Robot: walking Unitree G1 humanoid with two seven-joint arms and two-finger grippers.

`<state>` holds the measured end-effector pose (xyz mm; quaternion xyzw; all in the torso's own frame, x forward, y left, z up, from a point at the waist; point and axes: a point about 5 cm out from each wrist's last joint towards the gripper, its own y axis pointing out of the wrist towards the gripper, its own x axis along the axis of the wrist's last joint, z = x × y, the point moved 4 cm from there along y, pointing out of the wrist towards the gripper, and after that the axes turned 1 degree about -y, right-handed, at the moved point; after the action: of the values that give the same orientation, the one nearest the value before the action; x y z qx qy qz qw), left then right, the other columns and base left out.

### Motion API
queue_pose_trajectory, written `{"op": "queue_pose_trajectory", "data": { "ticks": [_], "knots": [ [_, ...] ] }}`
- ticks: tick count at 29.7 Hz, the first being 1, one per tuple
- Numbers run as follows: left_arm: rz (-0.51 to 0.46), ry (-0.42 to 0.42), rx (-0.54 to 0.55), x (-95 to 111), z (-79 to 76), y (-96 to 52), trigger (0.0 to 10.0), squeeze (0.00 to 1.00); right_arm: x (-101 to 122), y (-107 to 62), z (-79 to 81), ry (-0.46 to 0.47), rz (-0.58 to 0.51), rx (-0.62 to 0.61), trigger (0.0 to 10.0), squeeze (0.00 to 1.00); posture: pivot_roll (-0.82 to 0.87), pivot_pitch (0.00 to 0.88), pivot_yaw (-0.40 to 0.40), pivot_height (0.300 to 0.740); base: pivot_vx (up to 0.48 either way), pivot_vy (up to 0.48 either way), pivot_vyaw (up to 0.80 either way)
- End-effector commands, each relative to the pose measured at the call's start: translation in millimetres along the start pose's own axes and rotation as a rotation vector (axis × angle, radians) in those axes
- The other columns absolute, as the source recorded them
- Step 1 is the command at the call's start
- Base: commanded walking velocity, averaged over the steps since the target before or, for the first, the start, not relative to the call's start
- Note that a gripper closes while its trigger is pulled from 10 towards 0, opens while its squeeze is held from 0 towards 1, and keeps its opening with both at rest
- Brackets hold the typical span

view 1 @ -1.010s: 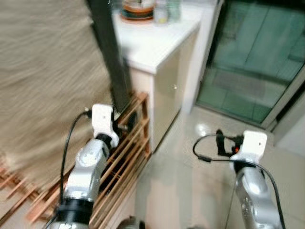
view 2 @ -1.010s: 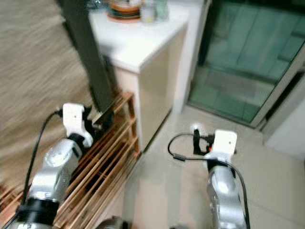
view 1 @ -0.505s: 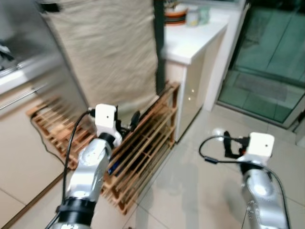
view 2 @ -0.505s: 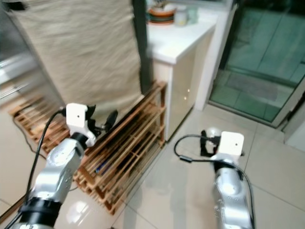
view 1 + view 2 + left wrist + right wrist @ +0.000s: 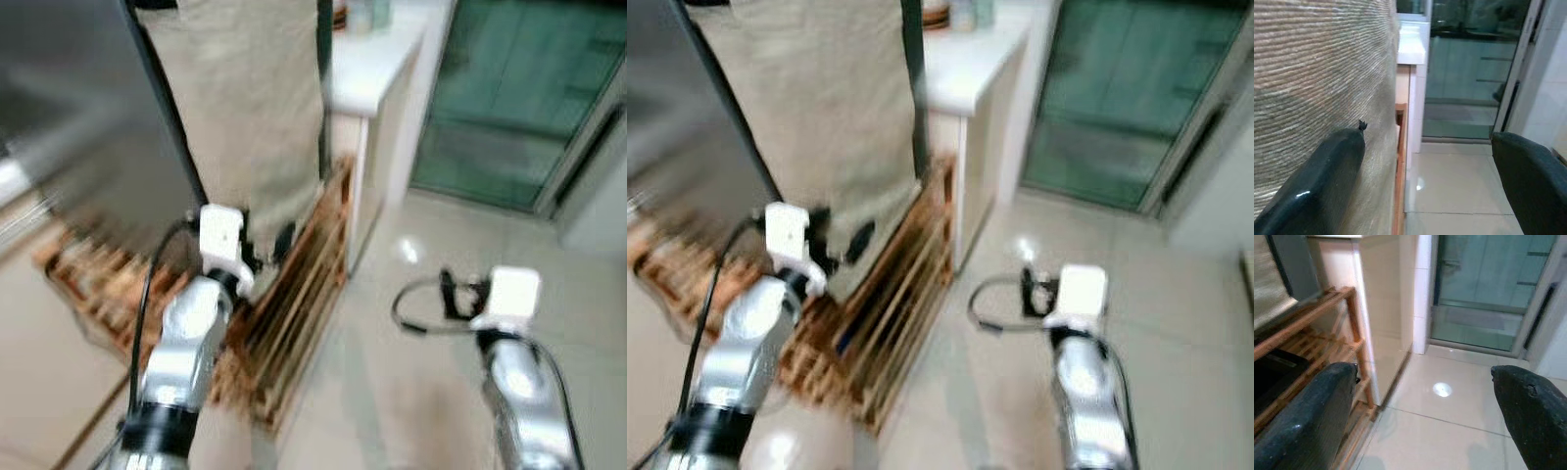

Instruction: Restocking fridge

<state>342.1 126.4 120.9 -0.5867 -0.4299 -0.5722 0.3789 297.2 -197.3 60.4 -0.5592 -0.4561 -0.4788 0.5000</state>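
**Both claws empty beside a wooden rack on a tiled floor**

Your head cameras were blurred. A grey slab (image 5: 78,117), possibly the fridge you were to restock, though you could not tell, filled the upper left. Beside it hung a large beige woven cloth (image 5: 245,108), and beyond that stood a white table (image 5: 970,64) carrying blurred items at its far end. Green-tinted glass doors (image 5: 509,88) closed the far side of the pale tiled floor (image 5: 1205,294). A low wooden slatted rack (image 5: 294,294) sat at the foot of the cloth. Your left claw (image 5: 1425,186) hung spread just beside the cloth, holding nothing. Your right claw (image 5: 1425,421) hung spread over the floor near the rack, also empty.
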Motion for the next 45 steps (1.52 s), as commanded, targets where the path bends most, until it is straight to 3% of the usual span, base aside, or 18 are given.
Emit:
{"op": "queue_pose_trajectory", "data": {
  "ticks": [1,5,9,13,16,19,21,23,29,34,39,45],
  "knots": [
    [-0.001,-0.018,-0.023,-0.7,1.8,-7.1,10.0,0.0,4.4,0.4,-9.3,-0.023,-0.021,-0.023,10.0,0.0,-0.09,0.0,0.065,0.74,0.0,0.0,0.0],
    [0.006,0.003,-0.066,-2.4,1.7,-17.7,10.0,0.0,4.2,-0.4,-9.5,-0.025,-0.022,-0.022,10.0,0.0,-0.09,0.0,0.066,0.74,0.0,0.0,0.0],
    [0.036,0.01,-0.034,-8.3,15.9,-29.6,10.0,0.0,2.3,-1.8,-12.0,-0.029,-0.016,-0.027,10.0,0.0,-0.09,0.0,0.064,0.74,0.0,0.0,0.0],
    [0.024,-0.012,0.047,-5.1,31.1,-30.7,10.0,0.0,0.5,-2.5,-12.1,-0.031,-0.01,-0.026,10.0,0.0,-0.09,0.0,0.058,0.74,0.0,0.0,0.0],
    [-0.02,-0.115,0.204,5.4,53.1,-26.1,10.0,0.0,-0.9,-1.6,-11.1,-0.033,-0.006,-0.023,10.0,0.0,-0.08,0.0,0.054,0.74,0.0,0.0,0.0],
    [-0.055,-0.198,0.273,15.1,63.3,-23.4,10.0,0.0,-0.9,0.1,-11.0,-0.036,-0.004,-0.021,10.0,0.0,-0.08,0.0,0.054,0.74,0.0,0.0,0.0],
    [-0.069,-0.207,0.254,20.6,61.0,-22.0,10.0,0.0,-0.7,0.7,-11.0,-0.038,-0.004,-0.02,10.0,0.0,-0.08,0.0,0.054,0.74,0.0,0.0,0.0],
    [-0.058,-0.139,0.128,22.6,44.7,-23.1,10.0,0.0,-1.0,0.8,-11.3,-0.041,-0.003,-0.02,10.0,0.0,-0.08,0.0,0.054,0.74,0.0,0.0,0.0],
    [0.045,0.028,-0.03,-2.3,27.2,-45.6,10.0,0.0,-3.8,-1.5,-12.7,-0.045,0.002,-0.021,10.0,0.0,-0.07,0.0,0.056,0.74,0.0,0.0,0.0],
    [0.019,-0.011,0.051,1.2,37.9,-58.5,10.0,0.0,8.7,-4.9,-10.9,-0.04,-0.044,-0.011,10.0,0.0,-0.06,0.0,0.048,0.74,0.0,0.0,0.0],
    [-0.032,-0.036,0.116,13.2,42.5,-60.7,10.0,0.0,15.1,-6.2,-5.3,-0.057,-0.065,0.021,10.0,0.0,-0.05,0.0,0.039,0.74,0.0,0.0,0.0],
    [-0.142,-0.081,0.188,44.7,48.5,-44.1,10.0,0.0,13.3,0.1,-0.3,-0.061,-0.053,0.035,10.0,0.0,-0.05,0.0,0.033,0.74,0.0,0.0,0.0]
  ]
}}
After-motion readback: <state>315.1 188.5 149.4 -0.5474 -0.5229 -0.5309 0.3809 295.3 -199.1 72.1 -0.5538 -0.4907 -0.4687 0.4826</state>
